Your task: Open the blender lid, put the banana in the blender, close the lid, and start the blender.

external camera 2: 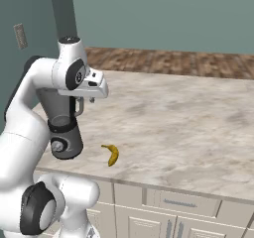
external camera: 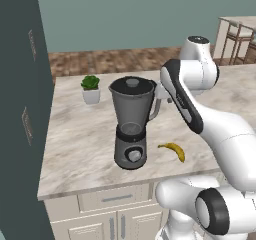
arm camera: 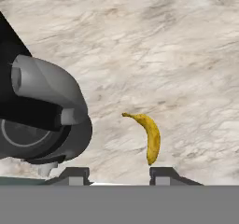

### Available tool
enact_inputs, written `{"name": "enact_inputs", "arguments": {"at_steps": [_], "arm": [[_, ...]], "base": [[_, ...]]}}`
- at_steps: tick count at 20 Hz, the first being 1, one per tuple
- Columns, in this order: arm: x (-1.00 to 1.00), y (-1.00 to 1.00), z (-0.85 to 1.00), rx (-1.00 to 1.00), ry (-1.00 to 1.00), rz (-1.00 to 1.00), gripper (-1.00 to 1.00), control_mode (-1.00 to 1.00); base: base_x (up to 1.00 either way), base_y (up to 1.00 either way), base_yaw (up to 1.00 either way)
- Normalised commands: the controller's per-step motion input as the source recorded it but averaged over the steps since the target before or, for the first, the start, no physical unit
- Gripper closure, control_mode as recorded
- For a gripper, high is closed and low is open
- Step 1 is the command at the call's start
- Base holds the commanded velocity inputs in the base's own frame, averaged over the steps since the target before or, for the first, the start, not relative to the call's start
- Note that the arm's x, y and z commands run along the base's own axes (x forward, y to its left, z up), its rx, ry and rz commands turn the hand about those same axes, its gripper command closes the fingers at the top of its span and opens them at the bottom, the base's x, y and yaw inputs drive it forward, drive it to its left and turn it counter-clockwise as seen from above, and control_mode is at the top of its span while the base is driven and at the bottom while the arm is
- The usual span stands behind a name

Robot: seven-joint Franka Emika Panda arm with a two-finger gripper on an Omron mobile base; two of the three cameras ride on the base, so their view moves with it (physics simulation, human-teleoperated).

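Note:
The blender (external camera: pixel 132 126) stands on the counter, and the blender lid (external camera: pixel 132 87) sits on top of its jar. On the marble to the right of the base lies the banana (external camera: pixel 173 150), also seen as the banana (external camera 2: pixel 112 154) from the other side. My gripper (external camera 2: pixel 85 101) hangs beside the jar's top, above the handle and apart from the lid. In the hand view the gripper (arm camera: pixel 119 174) is open with nothing between its tips. The banana (arm camera: pixel 149 137) lies on the counter beyond them and the blender (arm camera: pixel 44 120) is at the left.
A small white potted plant (external camera: pixel 90 88) stands left of the blender, toward the back. A tall dark cabinet (external camera: pixel 20 109) bounds the counter's left end. The marble counter (external camera 2: pixel 188 133) stretches right of the banana. Drawers (external camera: pixel 112 198) sit under its front edge.

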Motion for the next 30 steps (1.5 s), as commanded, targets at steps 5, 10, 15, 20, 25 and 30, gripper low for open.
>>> {"name": "enact_inputs", "arguments": {"at_steps": [5, 10, 15, 20, 25, 30], "arm": [[-0.13, 0.03, 0.07, 0.00, -0.15, -0.04, -1.00, -1.00], [-0.14, 0.45, 0.83, 0.00, -0.18, -0.09, -1.00, -1.00], [0.01, 0.74, 0.79, 0.00, -0.05, 0.00, -1.00, -1.00], [0.35, 0.69, 0.12, 0.01, 0.00, 0.00, -1.00, -1.00], [0.40, 0.40, -0.01, 0.00, 0.04, 0.00, -1.00, -1.00], [0.12, 0.04, -0.10, 0.00, 0.09, 0.01, -1.00, -1.00]], "base": [[0.00, 0.00, 0.00], [0.00, 0.00, 0.00], [0.00, 0.00, 0.00], [0.00, 0.00, 0.00], [0.00, 0.00, 0.00], [0.00, 0.00, 0.00]]}}
